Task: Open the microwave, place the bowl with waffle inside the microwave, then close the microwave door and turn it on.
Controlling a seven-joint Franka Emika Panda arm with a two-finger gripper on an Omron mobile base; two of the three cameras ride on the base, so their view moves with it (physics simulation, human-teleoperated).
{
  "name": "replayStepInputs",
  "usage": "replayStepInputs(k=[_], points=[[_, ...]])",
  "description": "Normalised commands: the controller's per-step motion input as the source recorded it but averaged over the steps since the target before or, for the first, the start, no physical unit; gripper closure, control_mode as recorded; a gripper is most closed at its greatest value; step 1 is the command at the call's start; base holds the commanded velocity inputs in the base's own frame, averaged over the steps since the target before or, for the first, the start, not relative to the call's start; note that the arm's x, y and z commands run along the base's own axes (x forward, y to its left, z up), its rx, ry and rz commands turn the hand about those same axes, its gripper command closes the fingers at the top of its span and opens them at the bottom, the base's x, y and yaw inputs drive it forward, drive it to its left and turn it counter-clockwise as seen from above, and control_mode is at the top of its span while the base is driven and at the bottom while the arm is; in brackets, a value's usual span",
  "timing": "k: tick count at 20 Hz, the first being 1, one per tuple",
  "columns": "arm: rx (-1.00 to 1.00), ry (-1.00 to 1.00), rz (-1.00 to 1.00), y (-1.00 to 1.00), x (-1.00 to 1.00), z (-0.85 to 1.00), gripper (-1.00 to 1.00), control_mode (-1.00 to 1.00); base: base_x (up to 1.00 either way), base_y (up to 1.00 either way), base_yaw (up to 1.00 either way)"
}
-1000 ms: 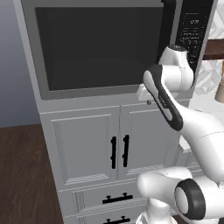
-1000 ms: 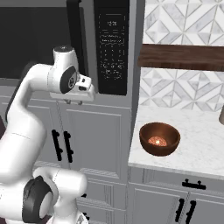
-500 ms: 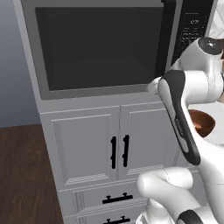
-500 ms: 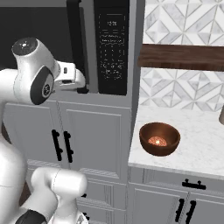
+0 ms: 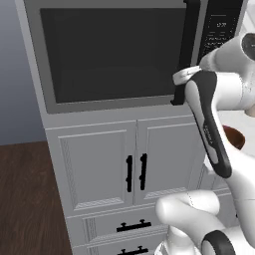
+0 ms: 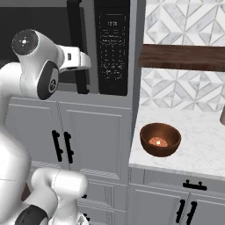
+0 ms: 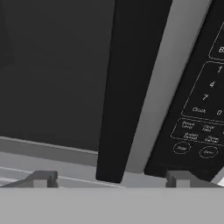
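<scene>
The jaws are standing wide apart, gripping nothing; in the hand view the two dark fingertips (image 7: 43, 178) are sitting far out to either side, and the lower end of the black bar handle (image 7: 131, 87) is running down between them without touching either. That view is also showing what the base cameras are not resolving: the keypad buttons of the control panel (image 7: 201, 109) just beside the handle, and the dark window (image 7: 52, 65) on the handle's other side.

From the left base view, the arm's hand is sitting right at the lower end of the handle (image 5: 188, 45), the jaws themselves hidden behind the wrist. The microwave door (image 5: 114, 55) is lying flush and shut, above a pair of cabinet doors (image 5: 134, 169).

The right base view is giving the other side: the microwave (image 6: 112, 44) with its panel strip, and, well apart on the white marble tabletop (image 6: 206, 145), the bowl (image 6: 160, 139) standing upright with the waffle (image 6: 158, 141) lying inside it. A wooden shelf (image 6: 184, 57) is running above the tabletop against patterned tile.
</scene>
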Motion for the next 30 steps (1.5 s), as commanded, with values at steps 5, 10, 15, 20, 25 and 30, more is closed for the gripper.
replayStepInputs(k=[5,10,15,20,25,30], points=[[0.03,-0.25,-0.09,-0.07,0.05,0.36,-1.00,-1.00,0.00,0.00,0.00],[0.00,-0.29,0.00,0.04,0.00,0.01,-1.00,-1.00,0.00,0.00,0.00],[0.00,-0.09,0.00,0.00,0.16,-0.09,-1.00,-1.00,0.00,0.00,0.00],[0.01,0.00,0.00,0.00,0.42,-0.15,-1.00,-1.00,0.00,0.00,0.00],[0.00,0.00,0.00,0.00,0.58,-0.21,-1.00,-1.00,0.00,0.00,0.00],[0.02,0.00,0.00,-0.02,0.71,-0.17,-1.00,-1.00,0.00,0.00,0.00]])
